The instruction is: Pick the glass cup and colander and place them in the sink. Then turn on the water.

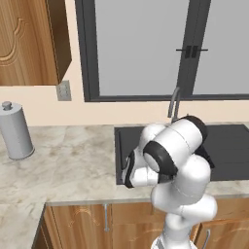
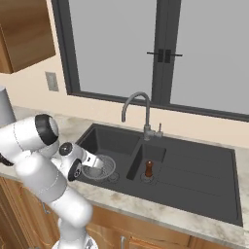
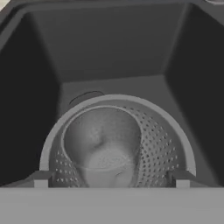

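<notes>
Across the marble counter [image 1: 73, 165] a dark double-basin sink [image 2: 194, 170] is set below a large dark-framed window [image 2: 146, 48]. Wood cabinets are seen, one on the wall above [image 1: 29, 41] and others under the counter [image 1: 87, 223]. The white arm [image 1: 180, 170] is bent forward over the sink's left basin, blocking much of it in the left base view. A large grey canister with knobbed lid [image 1: 14, 131] is stood upright on the counter, well apart from the sink, far left. A tall slim grey faucet [image 2: 138, 112] is arched over the divider between basins; its lever is just beside the base. A wall outlet [image 1: 63, 90] is seen on the beige wall between cabinet and window.

The colander [image 2: 99, 168] is seen in the left basin, at its near side, with the wrist right over it. From the hand view the colander [image 3: 162, 144] sits close below the camera, and the glass cup [image 3: 103, 144] is seen inside it, leaning to one side, mouth toward the camera. The round drain [image 3: 86, 97] is partly hidden behind the colander rim. A small brown bottle-like object [image 2: 149, 168] is stood upright in the right basin by its drain.

The gripper [image 2: 97, 164] is placed at the colander rim; two grey fingertips [image 3: 40, 179] are set wide apart, outside the cup, each at the colander's rim. Whether the rim is actually pinched cannot be told.
</notes>
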Tool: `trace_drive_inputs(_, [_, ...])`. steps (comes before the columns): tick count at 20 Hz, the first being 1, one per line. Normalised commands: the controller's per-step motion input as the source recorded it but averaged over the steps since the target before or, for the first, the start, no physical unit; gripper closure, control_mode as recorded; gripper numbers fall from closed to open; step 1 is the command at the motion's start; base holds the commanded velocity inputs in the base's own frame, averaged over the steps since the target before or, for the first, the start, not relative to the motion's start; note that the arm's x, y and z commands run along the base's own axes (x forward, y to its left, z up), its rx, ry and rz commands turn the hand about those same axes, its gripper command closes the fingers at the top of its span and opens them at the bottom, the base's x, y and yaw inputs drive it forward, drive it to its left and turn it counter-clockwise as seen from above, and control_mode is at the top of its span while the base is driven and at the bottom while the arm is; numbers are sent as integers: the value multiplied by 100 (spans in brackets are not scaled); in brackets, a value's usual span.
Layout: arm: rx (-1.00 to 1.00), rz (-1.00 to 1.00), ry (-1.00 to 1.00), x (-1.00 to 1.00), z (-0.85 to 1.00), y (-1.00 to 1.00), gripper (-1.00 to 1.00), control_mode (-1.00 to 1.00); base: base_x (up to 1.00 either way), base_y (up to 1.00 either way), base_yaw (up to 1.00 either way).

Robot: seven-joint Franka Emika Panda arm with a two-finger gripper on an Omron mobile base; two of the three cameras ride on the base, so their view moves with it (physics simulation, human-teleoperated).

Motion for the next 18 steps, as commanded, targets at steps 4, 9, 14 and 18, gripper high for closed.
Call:
trace_drive_inputs(4, [0,0,0,0,100,-1,-100,-100,0,0,0])
trace_drive_inputs(9, [0,0,0,10,100,-3,-100,-100,0,0,0])
trace_drive_inputs(14, [0,0,0,-2,84,-6,-100,-100,0,0,0])
trace_drive_inputs(18, [0,0,0,-40,45,-15,-100,-100,0,0,0])
